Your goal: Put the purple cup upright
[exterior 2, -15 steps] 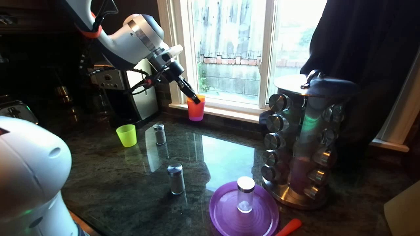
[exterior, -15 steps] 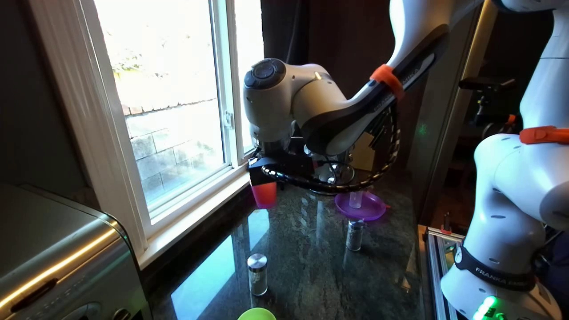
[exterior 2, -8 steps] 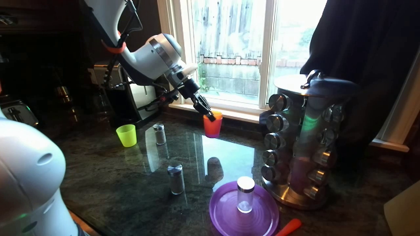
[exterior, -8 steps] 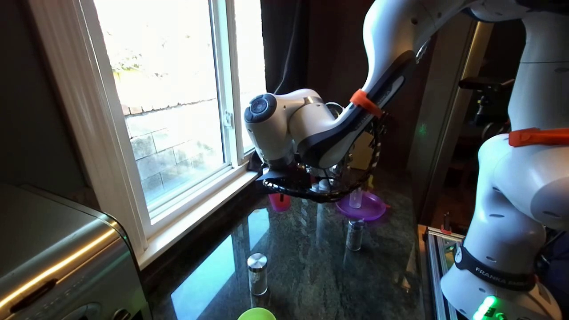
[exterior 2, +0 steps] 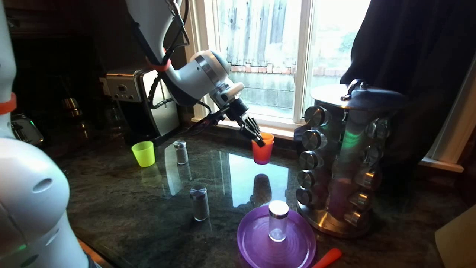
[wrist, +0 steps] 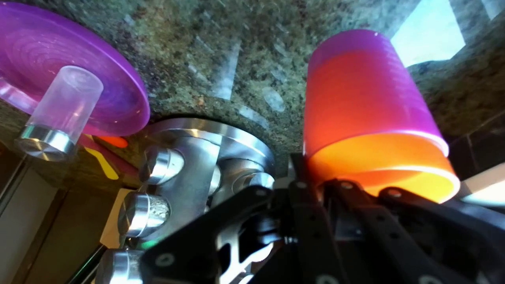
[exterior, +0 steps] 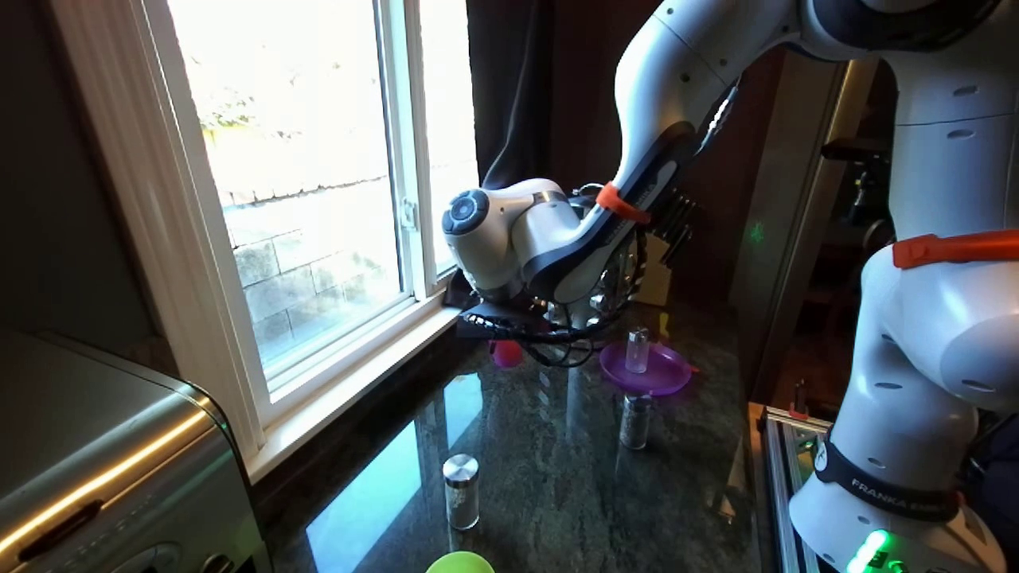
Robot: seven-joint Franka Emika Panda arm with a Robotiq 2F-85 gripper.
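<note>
The purple cup (exterior 2: 261, 162) is a magenta tumbler with an orange cup (exterior 2: 268, 137) nested inside it. It hangs nearly upright in the air, a little above the dark counter, with its mouth up. My gripper (exterior 2: 259, 141) is shut on the cup wall at the rim. In the wrist view, the purple cup (wrist: 402, 94) shows its magenta side and base, with the orange cup (wrist: 434, 183) sticking out of its mouth. The fingers (wrist: 313, 173) pinch the near-left edge of the rim. In an exterior view the purple cup (exterior: 507, 355) is partly hidden behind the wrist.
A spice rack (exterior 2: 346, 160) stands beside the held cups. A violet dish (exterior 2: 253, 238) holds a clear jar (exterior 2: 278, 221), with a red handle (exterior 2: 329, 257) beside it. Two shakers (exterior 2: 199, 203) (exterior 2: 181, 152) and a green cup (exterior 2: 143, 153) stand on the counter. The window sill (exterior 2: 271, 130) runs behind.
My gripper has carried the nested cups down toward the counter and along the window toward the spice rack. The grip on them stays the same. The other objects have not moved.
</note>
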